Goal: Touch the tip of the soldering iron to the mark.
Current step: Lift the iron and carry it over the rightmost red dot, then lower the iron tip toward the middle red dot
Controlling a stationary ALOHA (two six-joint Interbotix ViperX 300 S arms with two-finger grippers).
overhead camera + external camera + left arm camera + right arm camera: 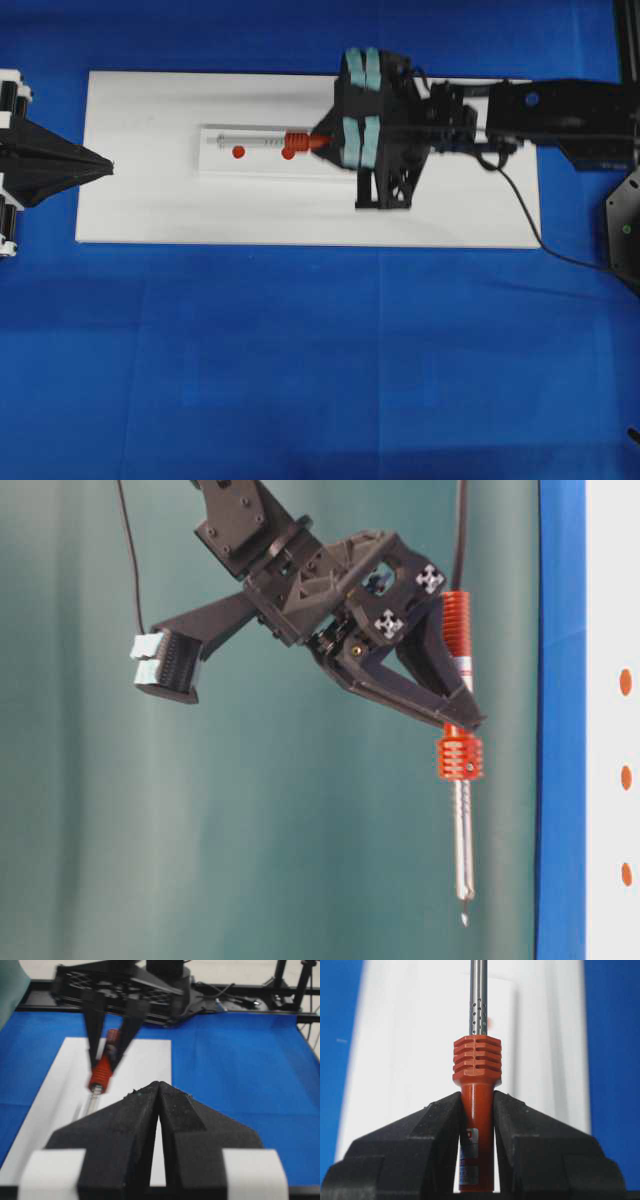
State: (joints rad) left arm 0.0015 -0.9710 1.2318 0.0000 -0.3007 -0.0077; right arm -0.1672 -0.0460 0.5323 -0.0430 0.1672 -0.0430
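Observation:
My right gripper point(320, 140) point(477, 1105) point(465, 720) is shut on the red-orange handle of the soldering iron point(296, 141) point(477, 1085) point(459, 757). The iron lies level over the white board point(150, 210), its silver shaft pointing left. The tip point(212, 141) point(464, 917) hangs clear of the board, a little left of and behind the nearest red mark point(238, 152). A second red mark point(288, 153) sits under the iron's collar. The table-level view shows three marks point(626, 777) in a row. My left gripper point(108, 167) point(159, 1084) is shut and empty at the board's left edge.
The iron's black cord point(520, 200) runs off the board's right edge onto the blue cloth point(300, 360). A pale rectangular patch point(215, 165) on the board frames the marks. Black frame rails point(280, 990) stand at the table's right side.

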